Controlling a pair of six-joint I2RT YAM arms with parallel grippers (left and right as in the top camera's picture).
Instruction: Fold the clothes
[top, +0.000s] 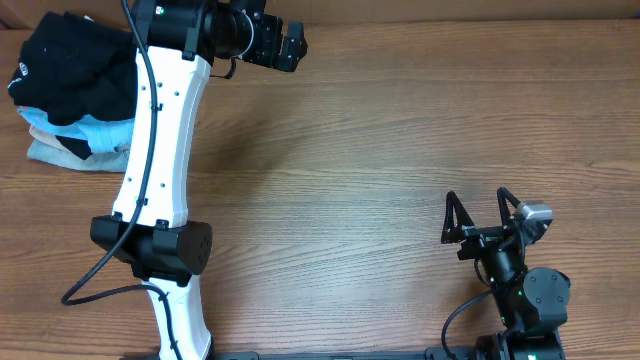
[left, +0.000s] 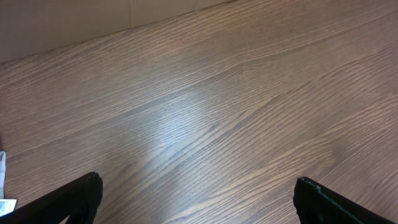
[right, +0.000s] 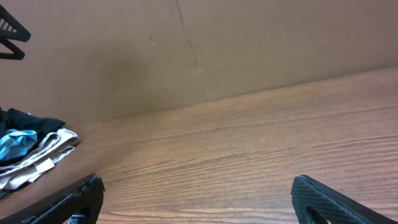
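Note:
The black shirt (top: 75, 75) lies crumpled on a pile at the table's far left corner, with a small white mark at its left edge. In the right wrist view it shows as a dark strip (right: 28, 121) at the far left. My left gripper (top: 293, 47) is open and empty at the far edge of the table, to the right of the pile, over bare wood (left: 196, 193). My right gripper (top: 480, 212) is open and empty near the front right, its fingers wide apart over bare wood (right: 196, 199).
Under the black shirt lie a light blue tee (top: 95, 135) and beige folded garments (top: 55, 152); both also show in the right wrist view (right: 15, 143) (right: 37, 158). A brown cardboard wall (right: 217, 43) stands behind the wooden table (top: 380, 160).

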